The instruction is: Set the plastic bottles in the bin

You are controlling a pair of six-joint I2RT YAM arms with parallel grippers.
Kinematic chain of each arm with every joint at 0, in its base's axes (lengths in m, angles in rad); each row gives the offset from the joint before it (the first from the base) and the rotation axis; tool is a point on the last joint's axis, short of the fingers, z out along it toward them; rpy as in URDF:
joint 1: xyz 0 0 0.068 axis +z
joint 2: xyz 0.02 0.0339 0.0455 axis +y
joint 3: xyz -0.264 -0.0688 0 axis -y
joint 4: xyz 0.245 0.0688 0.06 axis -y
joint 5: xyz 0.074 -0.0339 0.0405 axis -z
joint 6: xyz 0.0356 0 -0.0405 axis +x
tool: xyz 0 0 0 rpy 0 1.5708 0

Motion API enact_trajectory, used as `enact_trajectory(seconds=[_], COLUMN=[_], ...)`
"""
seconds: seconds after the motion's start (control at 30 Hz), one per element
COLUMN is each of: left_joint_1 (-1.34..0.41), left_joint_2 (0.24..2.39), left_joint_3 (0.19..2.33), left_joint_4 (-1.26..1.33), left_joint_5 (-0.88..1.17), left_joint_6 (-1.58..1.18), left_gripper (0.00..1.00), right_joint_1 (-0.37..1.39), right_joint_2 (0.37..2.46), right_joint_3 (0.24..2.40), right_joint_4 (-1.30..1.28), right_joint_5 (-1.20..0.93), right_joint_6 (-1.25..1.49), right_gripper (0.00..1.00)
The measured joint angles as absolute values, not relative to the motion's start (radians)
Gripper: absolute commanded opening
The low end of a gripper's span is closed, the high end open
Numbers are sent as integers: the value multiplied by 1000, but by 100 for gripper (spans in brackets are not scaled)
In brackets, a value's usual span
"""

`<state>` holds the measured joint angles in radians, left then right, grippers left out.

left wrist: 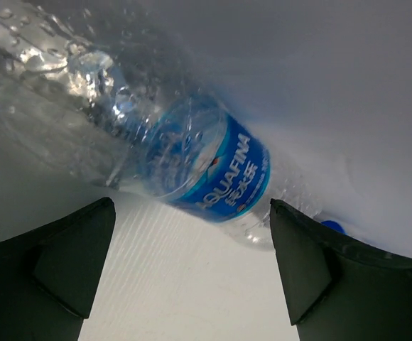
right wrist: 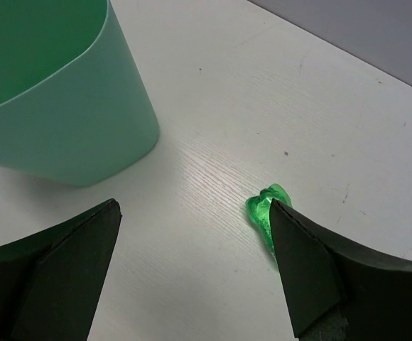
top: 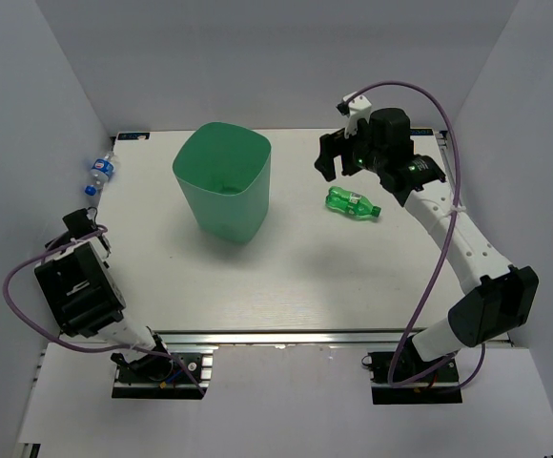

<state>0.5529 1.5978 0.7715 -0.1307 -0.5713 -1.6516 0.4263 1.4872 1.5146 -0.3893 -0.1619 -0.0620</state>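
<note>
Looking from the bin, I see a green bottle lying to its right and a clear bottle far to its left. Both look light, thin and slippery, and maybe empty. I'd pinch each round its middle. My left gripper and right gripper gape wide, holding nothing.

Your left gripper has its two dark fingers spread wide, and bare white worktop shows between them. Just beyond the tips, a clear bottle lies on its side at the worktop's edge, where it meets the pale wall. Its blue label reads AQUAFINA. Its blue cap peeks out just above the right-hand finger, with the body slanting away to the upper left
</note>
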Motion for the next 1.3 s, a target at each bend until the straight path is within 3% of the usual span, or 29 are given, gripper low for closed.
enact_trajectory(seconds=[0.23, 0.43, 0.47, 0.63, 1.07, 1.3], left_joint_1=[581, 581, 581, 584, 578, 406], left_joint_2=[1632, 1638, 1636, 1621, 1462, 1438], left_joint_3=[811, 856, 863, 867, 806, 959], left_joint_4=[-145, -210, -218, -229, -288, -281], left_joint_5=[-611, -624, -625, -601, -420, -268], left_joint_6=[-1665, -1693, -1702, -1711, -1464, -1169], left_gripper=[83, 39, 28, 1, 0, 0], right_joint_1=[426, 426, 424, 412, 384, 356], right_joint_2=[1487, 1487, 1487, 1475, 1388, 1374], right_joint_3=[1501, 1500, 1496, 1435, 1345, 1320], right_joint_4=[-385, -386, -382, -356, -292, -265], right_joint_5=[-144, -137, -137, -142, -179, -194], right_joint_6=[-75, -80, -79, -60, -24, 5], right_gripper=[89, 89, 89, 89, 89, 89])
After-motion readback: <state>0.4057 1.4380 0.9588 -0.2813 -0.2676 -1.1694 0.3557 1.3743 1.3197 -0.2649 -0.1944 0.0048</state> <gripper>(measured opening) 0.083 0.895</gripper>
